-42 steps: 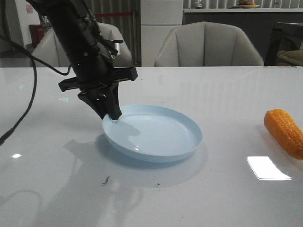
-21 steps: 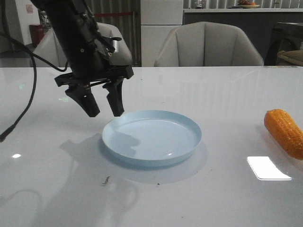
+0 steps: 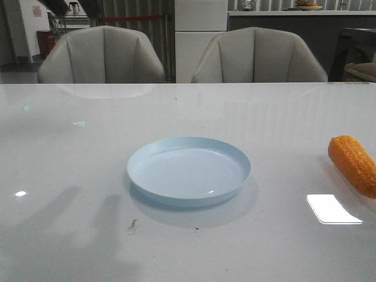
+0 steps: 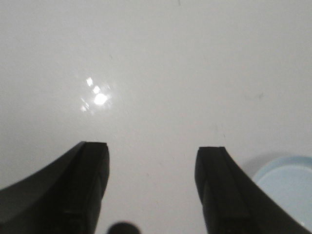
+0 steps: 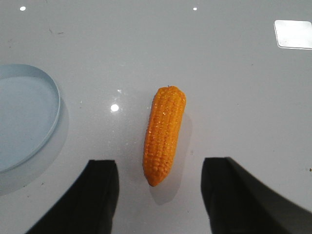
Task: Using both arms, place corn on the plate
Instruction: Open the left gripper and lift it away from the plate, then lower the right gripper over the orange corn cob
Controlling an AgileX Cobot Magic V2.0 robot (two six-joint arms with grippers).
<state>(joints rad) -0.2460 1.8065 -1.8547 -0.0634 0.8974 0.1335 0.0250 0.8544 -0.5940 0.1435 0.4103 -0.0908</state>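
Corn [image 3: 353,165] lies flat on the table [image 3: 276,117] at the far right edge of the front view, well apart from the plate [image 3: 189,171], which sits empty near the middle. So nothing of the placing is done yet, as far as the pictures show: the cob has to be grasped, lifted, carried left and set down inside the rim.

Only the left gripper's fingertips show in the front view, blurred at the top left. In the right wrist view the right gripper [image 5: 158,195] hangs above the corn with its fingers [image 5: 100,190] spread wide, holding nothing; the cob's narrow end lies between them and the cob runs lengthwise away from them, untouched. The plate's rim shows at the edge of that view, clear of the cob.

In the left wrist view the left gripper [image 4: 151,187] is likewise spread and empty, over bare table, with a sliver of the plate just beside one finger.

I judge the right arm is lined up for the pick and the left is standing clear. What is left is essentially the whole transfer.
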